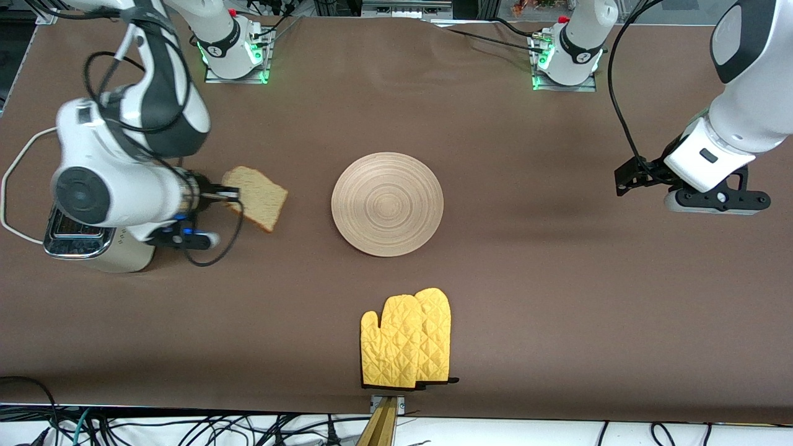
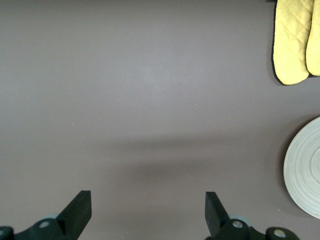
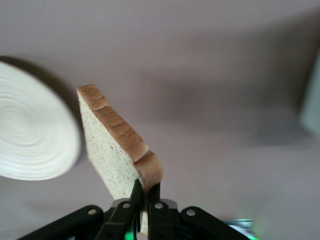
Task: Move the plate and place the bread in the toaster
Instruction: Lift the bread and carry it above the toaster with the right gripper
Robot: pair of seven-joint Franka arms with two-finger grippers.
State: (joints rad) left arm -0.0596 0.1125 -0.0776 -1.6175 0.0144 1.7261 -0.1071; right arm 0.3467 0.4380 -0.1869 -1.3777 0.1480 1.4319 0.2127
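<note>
My right gripper (image 1: 228,194) is shut on the bread (image 1: 259,197), a tan speckled slice with a brown crust, held in the air over the table between the toaster and the plate. In the right wrist view the bread (image 3: 114,145) stands on edge, pinched between my right gripper's (image 3: 145,191) fingers. The cream toaster (image 1: 93,243) with its chrome top sits at the right arm's end, mostly hidden under the right arm. The round light-wood plate (image 1: 387,204) lies empty at the table's middle. My left gripper (image 1: 626,179) is open and empty, over bare table at the left arm's end.
A pair of yellow quilted oven mitts (image 1: 407,340) lies near the table's front edge, nearer the front camera than the plate. The toaster's white cord (image 1: 13,179) loops at the right arm's end. The plate (image 2: 305,170) and mitts (image 2: 295,40) show at the left wrist view's edge.
</note>
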